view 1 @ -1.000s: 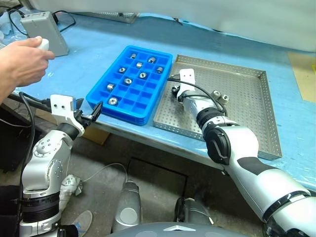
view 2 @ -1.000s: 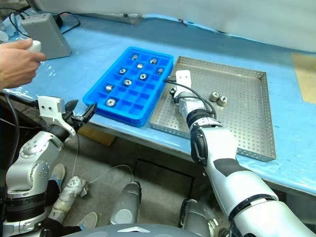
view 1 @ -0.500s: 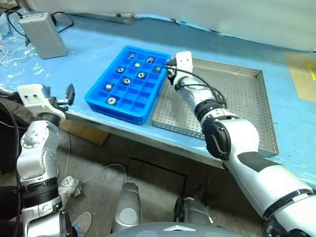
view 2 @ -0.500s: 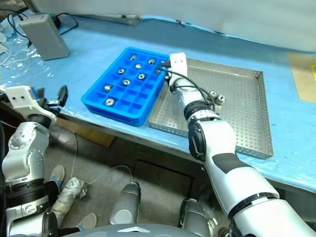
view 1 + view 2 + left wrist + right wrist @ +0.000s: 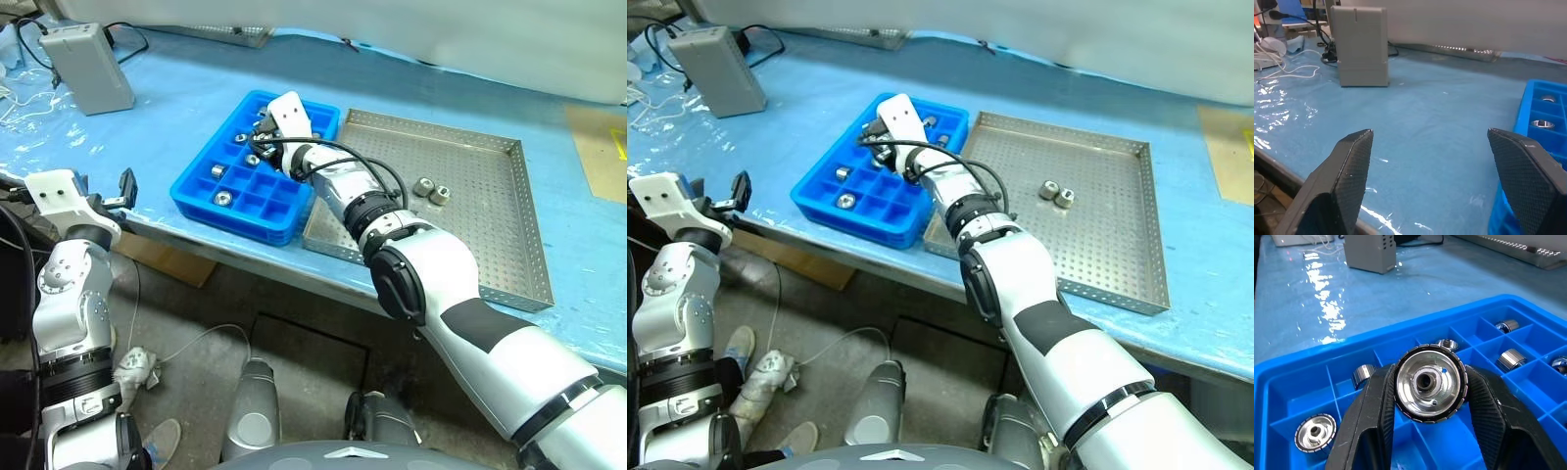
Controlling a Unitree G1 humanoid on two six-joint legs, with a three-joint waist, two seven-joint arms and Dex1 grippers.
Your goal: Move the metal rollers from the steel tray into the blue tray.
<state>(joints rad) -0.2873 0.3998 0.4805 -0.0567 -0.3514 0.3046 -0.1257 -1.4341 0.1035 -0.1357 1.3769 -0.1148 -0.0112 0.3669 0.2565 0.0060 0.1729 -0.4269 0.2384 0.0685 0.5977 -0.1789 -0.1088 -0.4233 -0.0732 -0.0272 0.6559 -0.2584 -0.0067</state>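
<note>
- The right end effector (image 5: 1430,384) is clamped on one metal roller (image 5: 1430,382), its two black fingers (image 5: 1374,416) pressing the roller's knurled rim from either side, with the dark centre hole facing the wrist camera.
- In the left eye view that right end effector (image 5: 266,132) sits in the upper middle of the frame, over the blue tray (image 5: 196,189).
- The blue tray lies on the blue-covered counter (image 5: 167,108), just left of the steel tray (image 5: 490,211); their near edges look touching or nearly so.
- Several other rollers (image 5: 223,197) lie in separate compartments of the blue tray; the right wrist view shows at least five below and around the held one.
- Two rollers (image 5: 432,190) are in the steel tray, close together on its perforated floor, right of centre in the frame.
- The left end effector (image 5: 1430,147) has its fingers wide apart with nothing between them; through the gap the wrist view shows bare counter.
- In the left eye view the left end effector (image 5: 122,191) hangs at the left edge of the frame, off the counter's near edge and well apart from the blue tray.
- A grey box (image 5: 86,66) with cables stands on the counter in the upper left of the frame.
</note>
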